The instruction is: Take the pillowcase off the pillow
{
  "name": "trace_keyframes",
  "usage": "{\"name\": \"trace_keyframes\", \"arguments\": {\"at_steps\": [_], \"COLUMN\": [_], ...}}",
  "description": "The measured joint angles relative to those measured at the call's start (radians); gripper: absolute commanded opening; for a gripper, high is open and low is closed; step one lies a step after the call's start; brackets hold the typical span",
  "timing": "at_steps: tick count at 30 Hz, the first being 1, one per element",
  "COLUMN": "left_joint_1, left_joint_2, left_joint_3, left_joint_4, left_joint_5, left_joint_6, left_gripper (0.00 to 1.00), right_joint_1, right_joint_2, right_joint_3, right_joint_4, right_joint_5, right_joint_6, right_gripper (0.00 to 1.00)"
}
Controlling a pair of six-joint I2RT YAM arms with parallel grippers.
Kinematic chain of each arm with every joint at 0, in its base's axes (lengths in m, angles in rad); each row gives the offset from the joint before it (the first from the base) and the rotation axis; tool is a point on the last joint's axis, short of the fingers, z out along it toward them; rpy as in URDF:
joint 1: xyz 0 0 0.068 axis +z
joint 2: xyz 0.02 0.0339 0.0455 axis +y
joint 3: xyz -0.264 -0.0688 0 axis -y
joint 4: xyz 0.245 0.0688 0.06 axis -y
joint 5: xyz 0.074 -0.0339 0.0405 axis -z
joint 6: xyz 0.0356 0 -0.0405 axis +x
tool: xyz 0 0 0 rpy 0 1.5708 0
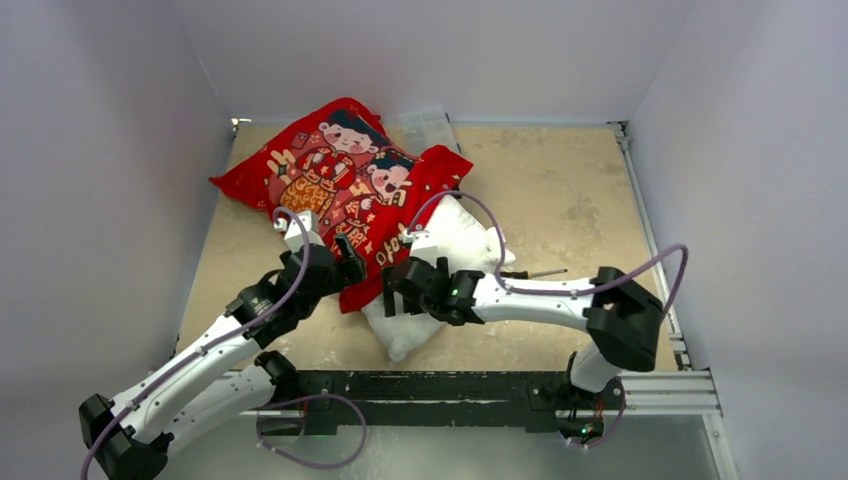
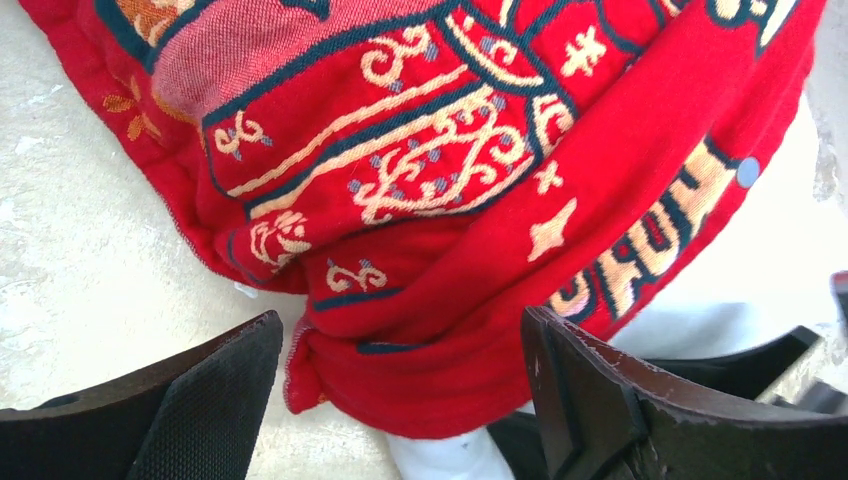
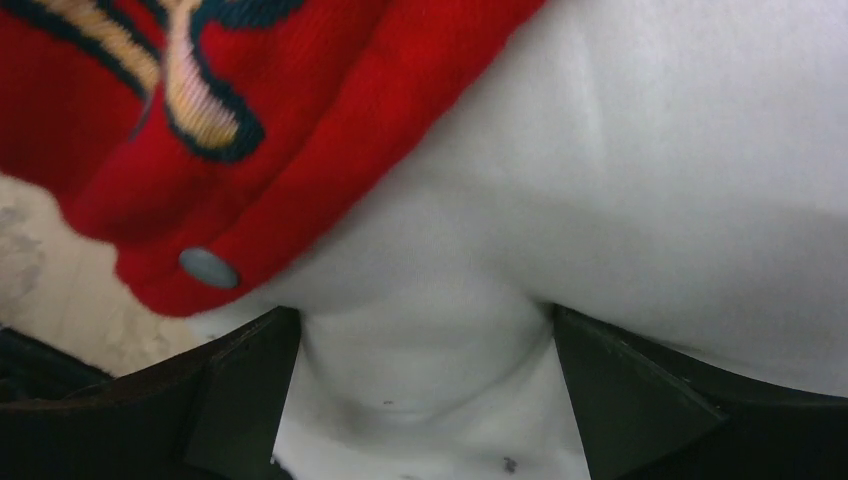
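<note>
Beneath pillowcase [image 1: 330, 170], beige tabletop [image 1: 570, 200]; white walls [image 1: 100, 150].

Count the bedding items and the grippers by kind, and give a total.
Bright red printed fabric pillowcase: 1
Plump plain white pillow: 1
Black two-finger grippers: 2 (left gripper, right gripper)
Total: 4

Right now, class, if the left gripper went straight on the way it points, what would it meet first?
Most likely the bunched red edge of the pillowcase, just ahead of the left gripper, whose jaws stand open; the white pillow shows beside it. Depth is unclear.
</note>
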Motion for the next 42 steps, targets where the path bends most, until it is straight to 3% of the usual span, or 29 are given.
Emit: {"name": "trace_keyframes", "arguments": {"at_steps": [2, 3, 6, 8, 9, 21, 23, 27, 32, 36, 42], "left_joint_1": [0.0, 0.0, 0.0, 0.0, 0.0, 0.0, 0.0, 0.0, 0.0, 0.0, 0.042], "left_joint_2": [-0.014, -0.023, -0.047, -0.059, -0.063, -0.027, -0.013, 0.024, 0.072, 0.108, 0.158], "left_joint_3": [-0.008, -0.014, -0.027, -0.033, -0.037, -0.114, -0.127, -0.144, -0.144, -0.134, -0.11], "left_joint_4": [-0.001, -0.003, -0.016, -0.026, -0.027, 0.041, 0.078, 0.141, 0.217, 0.252, 0.294], "left_joint_5": [0.0, -0.001, -0.008, -0.012, -0.014, 0.015, 0.032, 0.061, 0.073, 0.051, -0.054], "left_joint_6": [-0.003, -0.008, -0.02, -0.026, -0.026, -0.043, -0.043, -0.043, -0.035, -0.03, -0.061], "left_gripper": [0.88, 0.88, 0.88, 0.88, 0.88, 0.85, 0.77, 0.48, 0.0, 0.0, 0.0], "right_joint_1": [0.002, 0.002, 0.003, 0.003, 0.004, -0.01, -0.016, -0.02, -0.039, -0.08, -0.197], "right_joint_2": [0.048, 0.072, 0.135, 0.163, 0.174, 0.081, 0.062, 0.043, -0.013, -0.105, -0.385], "right_joint_3": [0.001, 0.005, 0.028, 0.041, 0.046, 0.006, -0.006, -0.022, -0.051, -0.083, -0.125], "right_joint_4": [0.027, 0.037, 0.055, 0.063, 0.069, 0.086, 0.09, 0.103, 0.108, 0.098, 0.033], "right_joint_5": [0.008, 0.017, 0.053, 0.071, 0.081, 0.098, 0.095, 0.087, 0.076, 0.074, 0.075], "right_joint_6": [0.005, 0.007, 0.021, 0.026, 0.032, 0.049, 0.05, 0.05, 0.051, 0.064, 0.057], "right_gripper": [0.92, 0.84, 0.42, 0.06, 0.0, 0.0, 0.0, 0.0, 0.0, 0.0, 0.0]}}
